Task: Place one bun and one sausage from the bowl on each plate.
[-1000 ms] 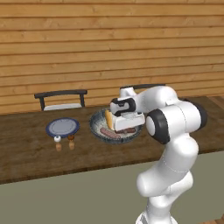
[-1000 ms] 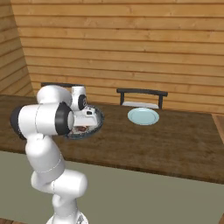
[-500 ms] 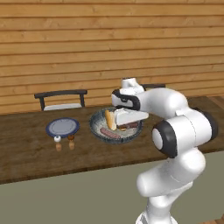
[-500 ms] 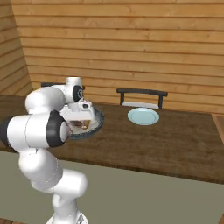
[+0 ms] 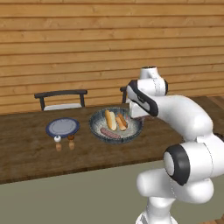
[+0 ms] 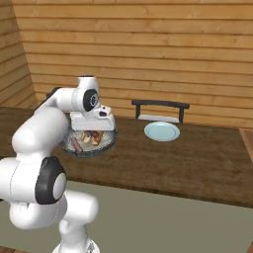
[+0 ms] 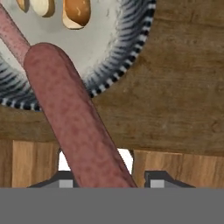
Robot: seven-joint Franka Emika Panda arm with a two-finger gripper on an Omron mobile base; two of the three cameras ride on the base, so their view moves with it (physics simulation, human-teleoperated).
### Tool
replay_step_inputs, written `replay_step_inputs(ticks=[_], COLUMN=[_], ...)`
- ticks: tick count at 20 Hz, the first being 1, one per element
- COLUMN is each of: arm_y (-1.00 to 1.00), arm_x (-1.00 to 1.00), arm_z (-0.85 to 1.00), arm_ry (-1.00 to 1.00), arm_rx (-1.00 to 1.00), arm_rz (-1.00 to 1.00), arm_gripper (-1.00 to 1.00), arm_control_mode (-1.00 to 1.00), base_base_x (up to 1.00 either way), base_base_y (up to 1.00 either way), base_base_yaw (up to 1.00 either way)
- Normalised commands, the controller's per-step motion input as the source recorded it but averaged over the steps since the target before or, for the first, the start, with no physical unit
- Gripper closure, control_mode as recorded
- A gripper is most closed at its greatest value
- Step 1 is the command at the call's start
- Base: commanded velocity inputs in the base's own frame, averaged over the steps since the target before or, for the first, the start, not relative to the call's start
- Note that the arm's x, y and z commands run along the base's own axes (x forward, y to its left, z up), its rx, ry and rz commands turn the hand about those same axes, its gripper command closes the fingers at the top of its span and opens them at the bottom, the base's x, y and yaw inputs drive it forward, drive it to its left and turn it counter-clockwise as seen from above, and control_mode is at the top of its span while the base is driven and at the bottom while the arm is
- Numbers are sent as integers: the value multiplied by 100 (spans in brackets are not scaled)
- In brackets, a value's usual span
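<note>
The end effector [image 7: 105, 183] is clamped on a sausage [image 7: 72, 118]: in the hand view the reddish-brown sausage rises from between the two dark finger tips [image 7: 65, 181] and runs toward eleven o'clock, crossing the striped rim of the bowl [image 7: 127, 61]. It hangs above the wooden table [image 7: 175, 100], over the bowl's edge, with a second, paler sausage [image 7: 13, 35] lying in the bowl beyond it and bun ends [image 7: 76, 12] near twelve o'clock. In the left base view the bowl [image 5: 97, 130] sits near the middle of the table [image 5: 26, 153], holding two buns [image 5: 110, 120] side by side and one sausage [image 5: 110, 133] at about six o'clock of them. A small blue-grey plate [image 5: 62, 127] lies at nine o'clock of the bowl, close but apart, with two small shakers [image 5: 57, 143] just in front of it. In the right base view a second, pale plate [image 6: 161, 131] lies at three o'clock of the bowl [image 6: 106, 143], well apart, before a dark chair [image 6: 160, 105]. The white arm [image 5: 175, 109] reaches over the bowl's right side.
</note>
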Motion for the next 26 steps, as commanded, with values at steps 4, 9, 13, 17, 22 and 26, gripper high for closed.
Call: replay_step_inputs(ticks=[4,9,13,17,22,26], arm_y=[-92,-95,-93,-71,-17,4], arm_x=[0,1,27,16,46,100], arm_z=[4,2,2,0,-10,-8], arm_ry=[-3,-1,-1,-3,0,3], arm_rx=[6,9,4,3,0,0], arm_rz=[-14,-16,-22,-16,-3,-3], arm_gripper=[100,100,100,100,100,100], arm_control_mode=[-100,-100,-100,-100,-100,-100], base_base_x=[0,0,0,0,0,0], base_base_y=[0,0,0,0,0,0], base_base_yaw=[0,0,0,0,0,0])
